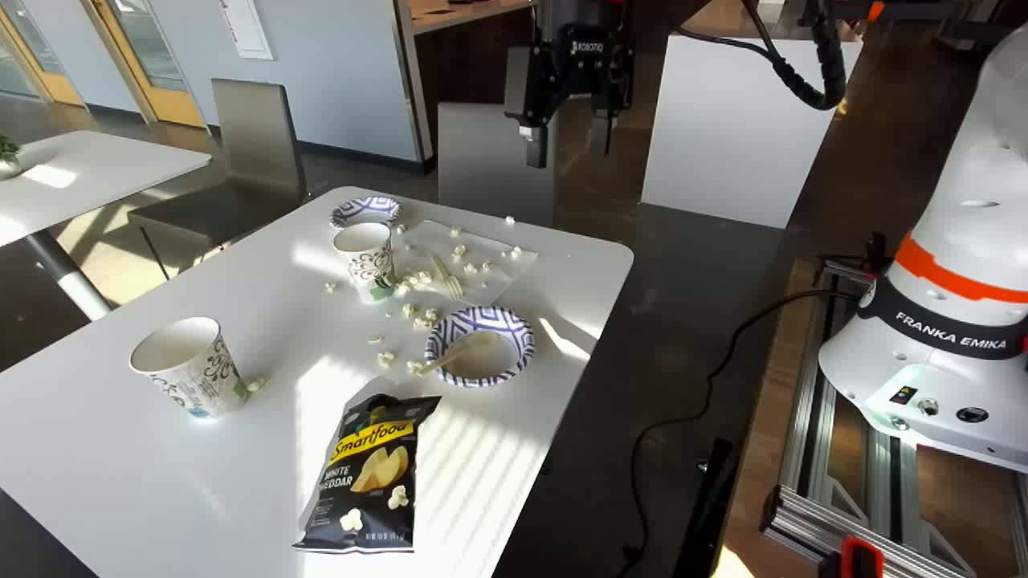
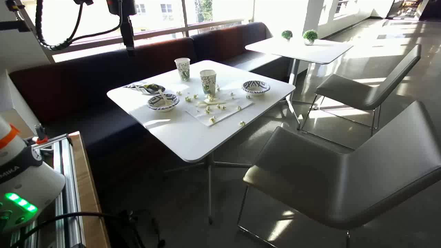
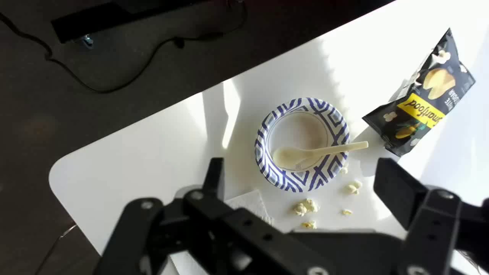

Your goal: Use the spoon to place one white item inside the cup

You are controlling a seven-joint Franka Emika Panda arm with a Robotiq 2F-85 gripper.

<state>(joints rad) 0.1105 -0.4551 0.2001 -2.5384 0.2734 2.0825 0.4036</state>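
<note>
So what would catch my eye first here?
Probably the black bag on the white table, with popcorn scattered nearby. Close to the bag, a spoon pokes out of a bowl. Higher up, the robot's gripper hangs open, holding nothing.

Above the spoon (image 3: 319, 152) the air is free; a bag (image 3: 424, 100) lies near its handle (image 3: 345, 148).

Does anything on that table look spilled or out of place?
Yes, the popcorn: pieces lie scattered over the white sheet and around one cup instead of gathered in a bowl, so it looks spilled. The cup itself stands upright.
</note>
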